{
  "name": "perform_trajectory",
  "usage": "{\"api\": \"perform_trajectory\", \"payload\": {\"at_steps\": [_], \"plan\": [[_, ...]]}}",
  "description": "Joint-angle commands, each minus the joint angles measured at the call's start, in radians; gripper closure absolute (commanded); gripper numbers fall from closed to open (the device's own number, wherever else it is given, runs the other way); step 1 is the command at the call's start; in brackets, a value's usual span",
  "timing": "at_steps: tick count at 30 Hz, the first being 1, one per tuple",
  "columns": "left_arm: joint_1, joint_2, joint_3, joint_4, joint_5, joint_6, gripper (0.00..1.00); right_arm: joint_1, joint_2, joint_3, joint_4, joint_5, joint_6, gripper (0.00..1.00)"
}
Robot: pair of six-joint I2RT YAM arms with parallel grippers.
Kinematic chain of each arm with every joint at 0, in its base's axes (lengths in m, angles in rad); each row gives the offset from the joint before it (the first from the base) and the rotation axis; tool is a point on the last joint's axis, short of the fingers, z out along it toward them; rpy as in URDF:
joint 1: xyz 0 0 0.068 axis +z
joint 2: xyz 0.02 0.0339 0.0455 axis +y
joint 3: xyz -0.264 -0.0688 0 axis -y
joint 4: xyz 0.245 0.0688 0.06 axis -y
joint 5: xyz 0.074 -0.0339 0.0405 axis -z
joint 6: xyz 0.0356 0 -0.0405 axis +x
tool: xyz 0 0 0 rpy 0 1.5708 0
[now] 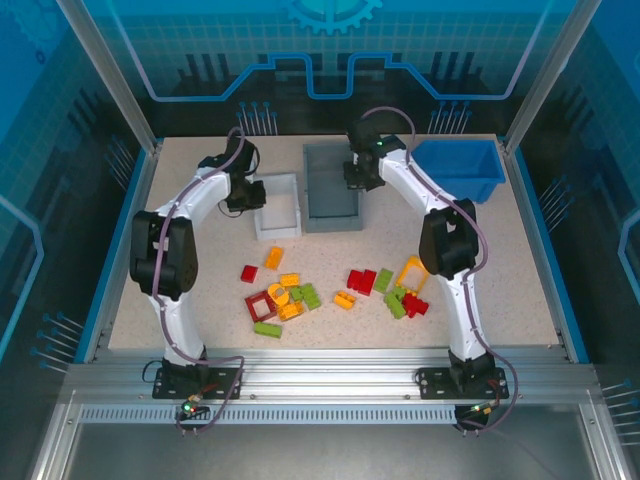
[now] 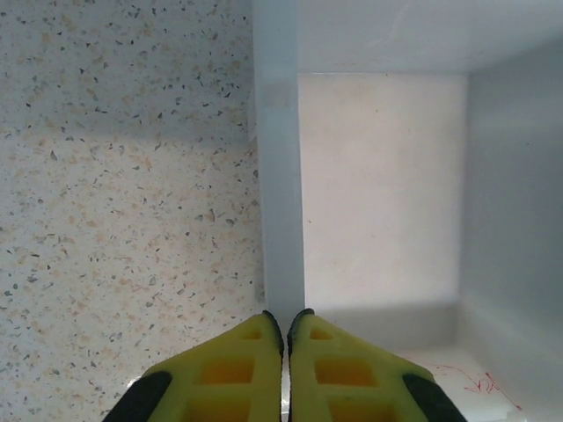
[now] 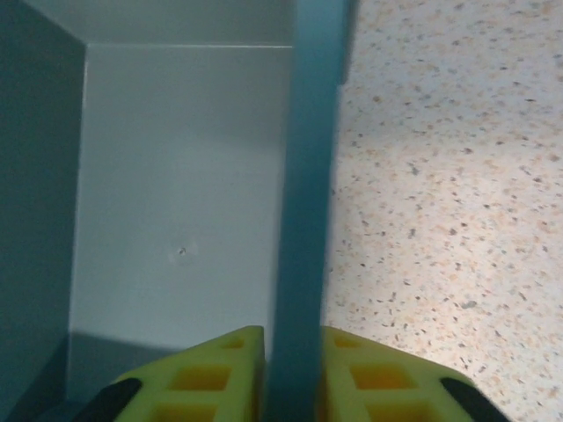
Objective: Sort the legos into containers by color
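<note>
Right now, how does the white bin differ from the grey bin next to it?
The white bin is smaller than the grey bin and much lighter in colour. The white bin sits to the left, while the grey bin sits to the right and reaches farther back on the table. Both are open, rectangular and empty, standing side by side.

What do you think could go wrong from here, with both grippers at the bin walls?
The right gripper straddles the wall of the grey bin; pulling away carelessly could drag or tip it. The left gripper, shut at the rim of the white bin, might knock that bin sideways.
</note>
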Motion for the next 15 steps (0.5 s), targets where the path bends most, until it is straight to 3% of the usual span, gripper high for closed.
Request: {"api": "perform_trajectory", "payload": {"at_steps": [1,4,6,11,15], "plan": [[-0.015,0.02,0.046,-0.018,0.008,-0.012,0.79,0.009,0.009,0.055,-0.022,-0.033,0.026,0.63],[-0.015,-0.006,0.035,-0.014,-0.013,-0.03,0.61,-0.008,-0.051,0.019,-0.026,-0.007,0.046,0.46],[-0.016,-0.037,0.026,-0.005,-0.024,-0.041,0.55,-0.028,-0.138,-0.048,0.008,-0.002,0.061,0.4],[-0.018,-0.14,0.028,0.002,-0.037,-0.084,0.46,-0.125,-0.387,-0.261,0.088,0.022,0.134,0.33],[-0.044,-0.276,-0.019,0.077,0.031,-0.129,0.4,-0.292,-0.562,-0.492,0.173,-0.004,0.298,0.3]]}}
